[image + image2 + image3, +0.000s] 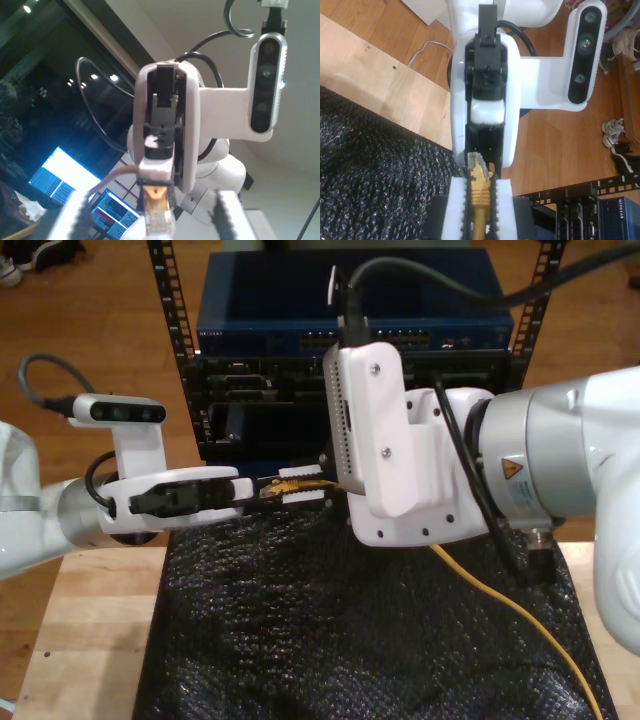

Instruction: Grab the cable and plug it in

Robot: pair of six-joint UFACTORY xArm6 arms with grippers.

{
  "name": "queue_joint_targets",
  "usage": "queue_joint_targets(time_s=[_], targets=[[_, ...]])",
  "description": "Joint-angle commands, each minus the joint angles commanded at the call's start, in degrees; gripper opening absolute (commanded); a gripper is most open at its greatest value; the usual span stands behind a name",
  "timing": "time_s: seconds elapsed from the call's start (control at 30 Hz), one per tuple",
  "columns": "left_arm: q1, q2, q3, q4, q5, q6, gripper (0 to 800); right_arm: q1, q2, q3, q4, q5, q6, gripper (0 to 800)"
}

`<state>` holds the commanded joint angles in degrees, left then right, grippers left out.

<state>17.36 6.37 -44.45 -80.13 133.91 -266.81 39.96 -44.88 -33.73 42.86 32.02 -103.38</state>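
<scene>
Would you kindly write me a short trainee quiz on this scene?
1. True or false: my second gripper is shut on the cable.
2. My first gripper is: A shut on the cable; B open; C shut on a cloth.
3. Fill in: the cable's colour is ____.
Key: 1 true; 2 B; 3 yellow.

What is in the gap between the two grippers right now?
The cable's clear plug. My second gripper is shut on the cable behind it, and it pokes between my first gripper's open jaws. The exterior view shows this best.
</scene>
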Motion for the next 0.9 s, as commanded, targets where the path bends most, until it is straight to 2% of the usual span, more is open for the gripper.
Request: queue_joint_targets(time_s=[0.27,0.57,0.9], targets=[[0.00,-0.26,-0.18,0.00,-0.35,0.18,753,-1.41,2.81,-1.85,1.49,0.00,1.67,0],[0.18,-0.62,-1.05,0.09,-3.60,0.26,789,-7.91,3.25,-3.69,1.58,0.00,5.71,0],[0.35,-4.13,-1.76,0.62,-9.93,3.78,793,-14.51,3.60,-5.45,1.49,2.73,8.62,0]])
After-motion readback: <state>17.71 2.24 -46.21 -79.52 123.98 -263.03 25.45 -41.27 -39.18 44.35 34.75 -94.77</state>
